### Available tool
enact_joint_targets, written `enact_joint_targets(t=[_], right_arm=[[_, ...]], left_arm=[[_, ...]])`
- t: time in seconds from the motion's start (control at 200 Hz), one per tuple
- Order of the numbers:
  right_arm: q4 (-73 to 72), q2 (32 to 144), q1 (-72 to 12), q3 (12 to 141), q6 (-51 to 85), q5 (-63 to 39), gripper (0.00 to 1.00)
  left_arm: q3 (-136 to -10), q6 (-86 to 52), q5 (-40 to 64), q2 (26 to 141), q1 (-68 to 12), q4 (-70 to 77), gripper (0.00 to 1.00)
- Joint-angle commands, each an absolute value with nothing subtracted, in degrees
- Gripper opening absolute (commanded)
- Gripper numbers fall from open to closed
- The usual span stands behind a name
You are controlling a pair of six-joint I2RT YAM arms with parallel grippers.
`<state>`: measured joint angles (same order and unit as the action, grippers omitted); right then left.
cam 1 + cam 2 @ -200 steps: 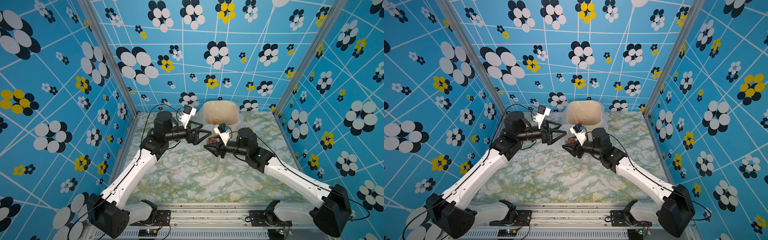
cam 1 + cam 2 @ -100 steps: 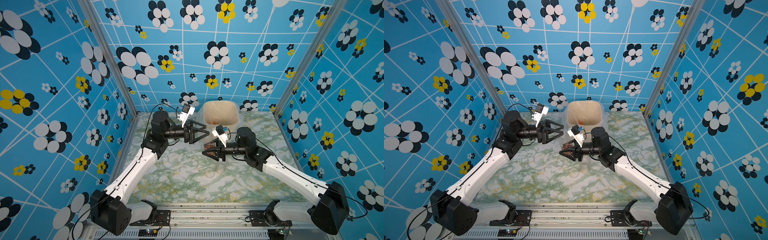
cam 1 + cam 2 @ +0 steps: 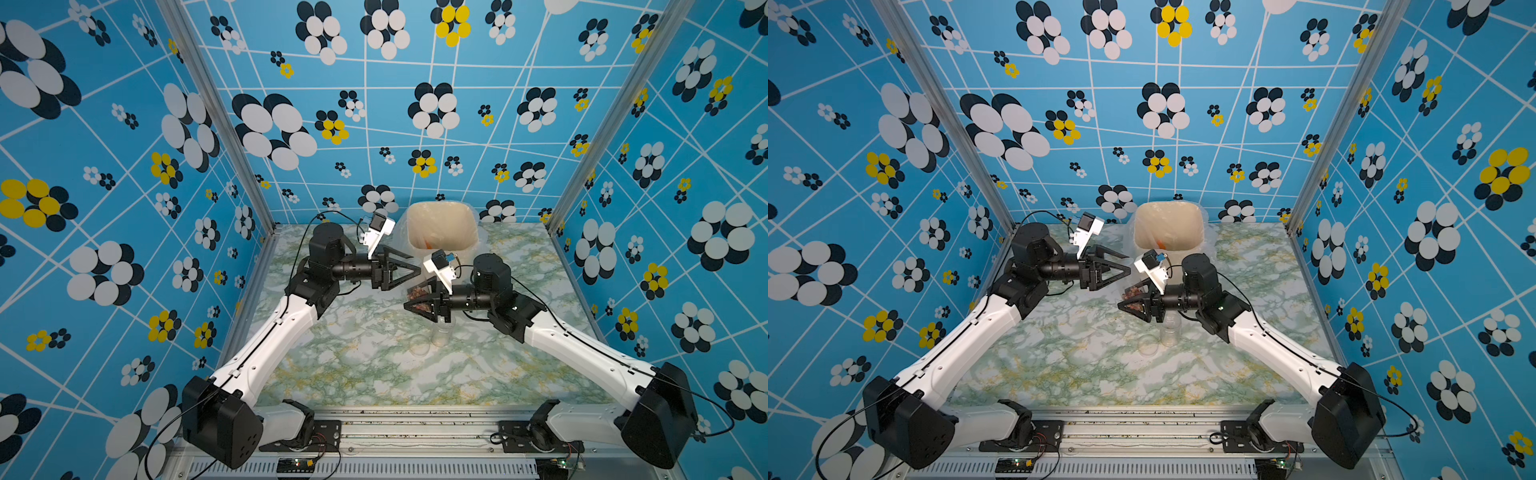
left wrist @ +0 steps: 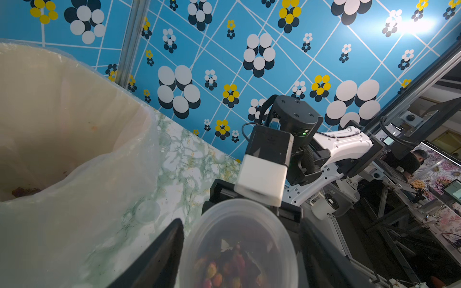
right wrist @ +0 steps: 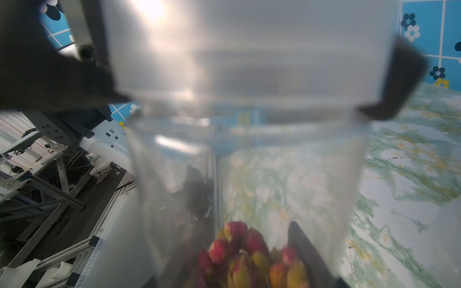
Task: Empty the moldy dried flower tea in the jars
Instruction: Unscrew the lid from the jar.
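My right gripper [image 3: 415, 297] [image 3: 1130, 296] is shut on a clear jar [image 5: 249, 162], which is roughly upright above the table. Reddish-brown dried flower tea [image 3: 415, 293] [image 5: 239, 249] shows through the jar's wall. The jar's round lid [image 4: 239, 224] faces up, near my left gripper [image 3: 417, 269] [image 4: 243, 224]. That gripper's black fingers [image 5: 399, 74] stand close on either side of the lid. I cannot tell whether they press on it. A second, empty jar [image 3: 440, 334] [image 3: 1170, 334] stands upright on the table below my right wrist, with its loose lid [image 3: 419, 347] [image 4: 148, 210] lying beside it.
The big beige bin [image 3: 440, 232] [image 3: 1169, 228] [image 4: 62, 112], lined with clear plastic, stands at the back of the marble table just behind both grippers, with some brown bits at its bottom. Blue patterned walls close in the left, back and right sides.
The left gripper's jaws have narrowed around the jar's lid. The right gripper has shifted slightly left and toward the front with the jar still in it.
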<state>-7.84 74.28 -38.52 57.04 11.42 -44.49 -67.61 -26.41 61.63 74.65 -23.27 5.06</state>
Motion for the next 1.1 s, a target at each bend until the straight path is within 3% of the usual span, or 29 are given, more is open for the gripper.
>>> enact_joint_targets(t=[0.0,0.18,0.295,0.465,0.75,0.895,1.004,1.094], right_arm=[[-9.9,74.6,-38.3,59.1,11.8,-45.6,0.00],[-9.9,74.7,-38.1,58.9,11.8,-45.3,0.00],[-9.8,74.8,-38.1,58.8,11.8,-45.3,0.00],[-9.7,74.8,-38.1,58.9,11.8,-45.4,0.00],[-9.4,74.8,-38.1,58.9,11.7,-45.4,0.00],[-7.4,74.8,-38.1,59.2,10.8,-42.8,0.00],[-3.4,74.7,-38.1,60.3,8.3,-36.2,0.00],[-3.2,74.5,-38.1,60.0,7.7,-30.0,0.00]], left_arm=[[-69.3,-24.4,60.6,75.1,-23.5,3.5,0.65],[-68.9,-25.6,58.7,74.8,-23.5,5.0,0.59],[-68.2,-27.7,59.3,74.8,-23.4,8.1,0.75],[-68.4,-28.0,59.3,75.1,-23.5,8.4,0.81],[-68.9,-28.1,57.6,75.9,-23.6,7.6,0.60],[-69.2,-28.1,53.9,75.6,-24.1,6.1,0.55],[-70.0,-25.2,44.2,74.5,-26.3,-0.2,0.53],[-72.4,-22.3,28.8,73.8,-29.9,-8.8,0.52]])
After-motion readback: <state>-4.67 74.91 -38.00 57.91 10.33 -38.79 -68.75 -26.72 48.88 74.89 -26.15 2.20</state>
